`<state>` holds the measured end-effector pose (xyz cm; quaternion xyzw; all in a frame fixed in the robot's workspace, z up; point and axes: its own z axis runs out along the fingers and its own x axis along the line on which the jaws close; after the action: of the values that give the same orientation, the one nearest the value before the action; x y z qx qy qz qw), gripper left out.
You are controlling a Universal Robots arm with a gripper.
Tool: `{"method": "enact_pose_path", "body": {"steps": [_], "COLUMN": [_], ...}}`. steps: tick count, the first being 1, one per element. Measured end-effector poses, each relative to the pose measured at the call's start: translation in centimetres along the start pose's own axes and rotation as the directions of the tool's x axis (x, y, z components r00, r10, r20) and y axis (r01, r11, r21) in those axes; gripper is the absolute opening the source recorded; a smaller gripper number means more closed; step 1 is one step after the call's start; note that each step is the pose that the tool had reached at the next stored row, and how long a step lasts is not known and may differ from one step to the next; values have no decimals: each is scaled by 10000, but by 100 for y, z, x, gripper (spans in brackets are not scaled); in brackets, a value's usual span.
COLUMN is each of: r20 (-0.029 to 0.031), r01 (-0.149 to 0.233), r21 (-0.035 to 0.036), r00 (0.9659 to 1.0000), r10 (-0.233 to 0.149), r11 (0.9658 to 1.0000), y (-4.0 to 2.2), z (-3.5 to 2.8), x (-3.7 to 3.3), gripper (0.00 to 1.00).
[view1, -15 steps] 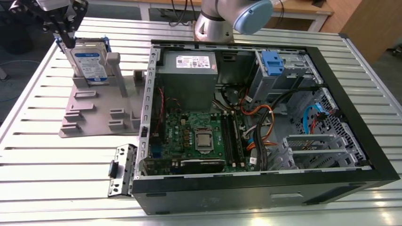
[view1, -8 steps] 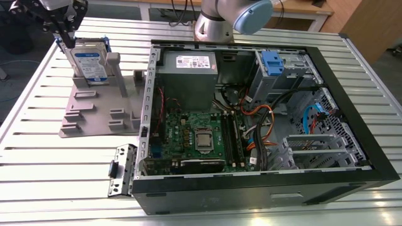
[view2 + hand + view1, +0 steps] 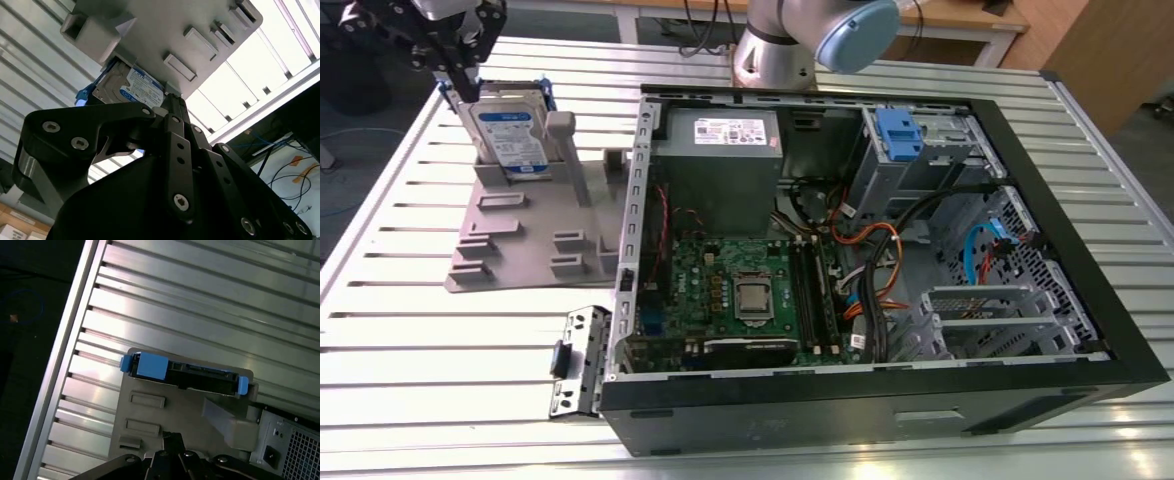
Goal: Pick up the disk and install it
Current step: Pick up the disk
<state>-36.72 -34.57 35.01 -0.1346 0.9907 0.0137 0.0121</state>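
The disk (image 3: 511, 135) stands upright on its edge in a grey plastic holder (image 3: 520, 235) on the slatted table, at the exterior view's left. It is silver-grey with a white-and-blue label and a blue frame. My gripper (image 3: 459, 75) hangs just above the disk's top corner, its black fingers drawn together with nothing between them. In the first wrist view the disk's (image 3: 200, 377) top edge with blue frame ends lies beyond the fingertips (image 3: 170, 439). The second wrist view shows the disk's label (image 3: 131, 85) past the gripper (image 3: 171, 102), under the holder (image 3: 165, 30).
An open black computer case (image 3: 1067, 300) lies on its side on the exterior view's right, with motherboard (image 3: 734, 290), grey power supply box (image 3: 720, 160), cables and a drive cage with a blue tab (image 3: 897, 130). The arm's base (image 3: 781, 45) stands behind it. A loose bracket (image 3: 576, 360) lies by the case.
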Motion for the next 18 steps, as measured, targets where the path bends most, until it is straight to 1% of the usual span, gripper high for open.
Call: {"method": "enact_pose_path", "body": {"steps": [5,9,14,18], "r20": [-10,-16,-25,-31], "r01": [404,716,1089,1385], "r21": [-11,-20,-31,-40], "r00": [9992,9974,9941,9904], "r10": [-404,-716,-1089,-1385], "r11": [9992,9974,9941,9904], "y": [0,0,0,0], "z": [0,0,0,0], "x": [0,0,0,0], "gripper": [10,10,10,10]}}
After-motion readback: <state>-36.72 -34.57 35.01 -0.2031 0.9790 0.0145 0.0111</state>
